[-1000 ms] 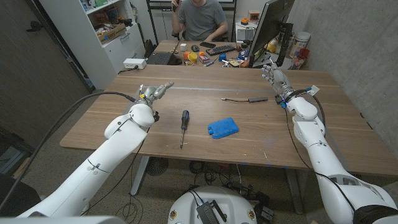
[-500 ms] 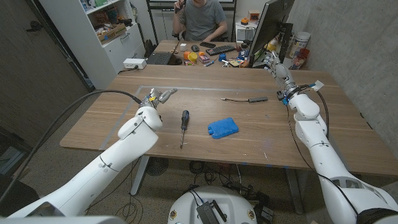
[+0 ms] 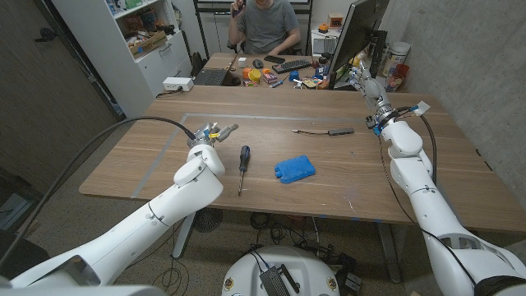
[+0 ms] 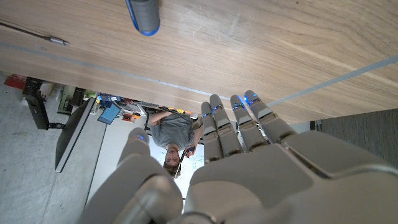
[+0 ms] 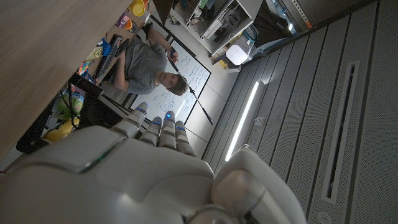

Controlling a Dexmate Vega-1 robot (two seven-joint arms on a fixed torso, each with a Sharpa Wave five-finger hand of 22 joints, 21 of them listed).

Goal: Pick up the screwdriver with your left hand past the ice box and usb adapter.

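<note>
Left hand (image 3: 215, 131) advancing rightward toward screwdriver (image 3: 243, 164), fingers extended, holding nothing; now just beside handle. Right hand (image 3: 366, 80) lifting away, empty. Grasp approaching.

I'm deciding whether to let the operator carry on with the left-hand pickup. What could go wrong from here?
The screwdriver lies flat on the table, a thin tool; the open left hand may nudge or roll it rather than grip it. The blue ice box lies close beside the screwdriver, so a wide sweep might push it. The usb adapter with its cable sits farther off, a lesser risk.
</note>
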